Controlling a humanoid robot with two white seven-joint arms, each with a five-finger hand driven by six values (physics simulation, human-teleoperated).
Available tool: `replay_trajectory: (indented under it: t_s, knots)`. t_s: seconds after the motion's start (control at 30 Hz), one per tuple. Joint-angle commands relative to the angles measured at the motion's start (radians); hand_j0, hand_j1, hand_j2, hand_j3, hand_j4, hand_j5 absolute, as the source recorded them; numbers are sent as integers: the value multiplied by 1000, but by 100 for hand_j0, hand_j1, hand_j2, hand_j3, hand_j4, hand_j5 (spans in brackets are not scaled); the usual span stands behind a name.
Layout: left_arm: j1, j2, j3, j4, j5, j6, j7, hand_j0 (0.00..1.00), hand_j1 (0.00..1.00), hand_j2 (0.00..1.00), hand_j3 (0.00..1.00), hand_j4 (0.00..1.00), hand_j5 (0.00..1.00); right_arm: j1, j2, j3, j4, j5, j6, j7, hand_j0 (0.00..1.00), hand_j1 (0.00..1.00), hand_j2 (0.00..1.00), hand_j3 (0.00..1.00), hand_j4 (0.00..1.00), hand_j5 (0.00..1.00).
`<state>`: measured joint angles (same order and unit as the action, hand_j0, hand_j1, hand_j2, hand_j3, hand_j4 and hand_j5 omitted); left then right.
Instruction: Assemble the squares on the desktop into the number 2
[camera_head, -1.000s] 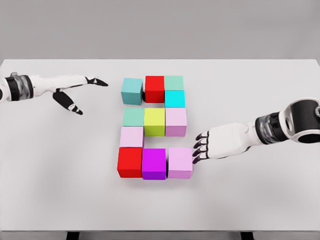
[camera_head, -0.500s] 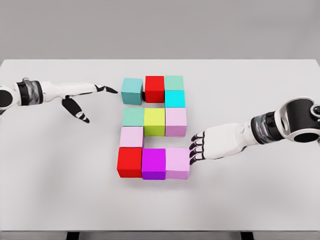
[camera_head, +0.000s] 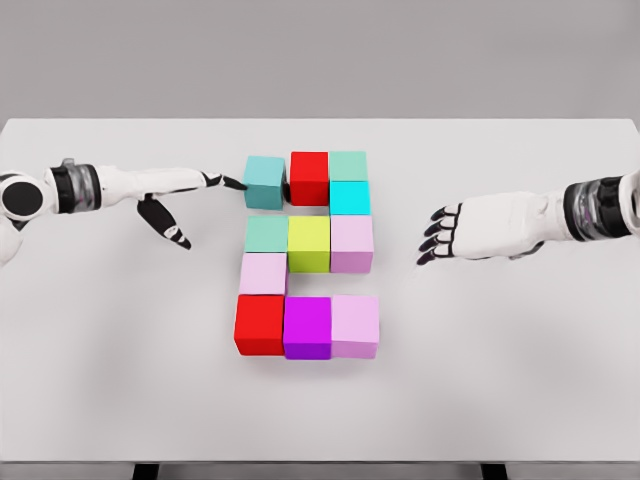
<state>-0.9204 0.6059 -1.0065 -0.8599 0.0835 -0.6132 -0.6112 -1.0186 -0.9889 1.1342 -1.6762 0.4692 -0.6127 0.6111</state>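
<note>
Single head view, looking steeply down and forward onto the white worktop (camera_head: 520, 380) from moderate range. Far edge and grey backdrop above, near edge along the bottom. Left robot hand (camera_head: 185, 195) entering from the left, right robot hand (camera_head: 455, 232) from the right.

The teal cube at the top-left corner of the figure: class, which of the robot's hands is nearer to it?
Left. The left hand reaches the teal cube with its fingertips from the left; the right hand hovers far off, right of the figure.
</note>
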Motion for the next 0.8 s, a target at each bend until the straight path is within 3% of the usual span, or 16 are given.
replay_trajectory:
  t_s: [0.0,0.1,0.17,0.33,0.77]
  knots:
    - [-2,-2,2,1,7,2,0,100,100,100,100,100,100,0,-5,-19,41,-9,2,0,100,100,100,100,100,100]
    - [0,-8,2,1,7,2,0,100,100,100,100,100,100,6,-7,-59,78,-37,2,0,100,100,100,100,100,100]
    - [-2,-9,2,1,7,2,0,100,100,100,100,100,100,8,-7,-103,144,-72,2,0,100,100,100,100,100,100]
    - [0,-15,2,1,7,2,0,100,100,100,100,100,100,8,-5,-123,225,-184,2,0,100,100,100,100,100,100]
    - [-5,25,3,2,10,2,0,100,100,100,100,100,100,43,-4,-122,224,-234,2,0,100,100,100,100,100,100]
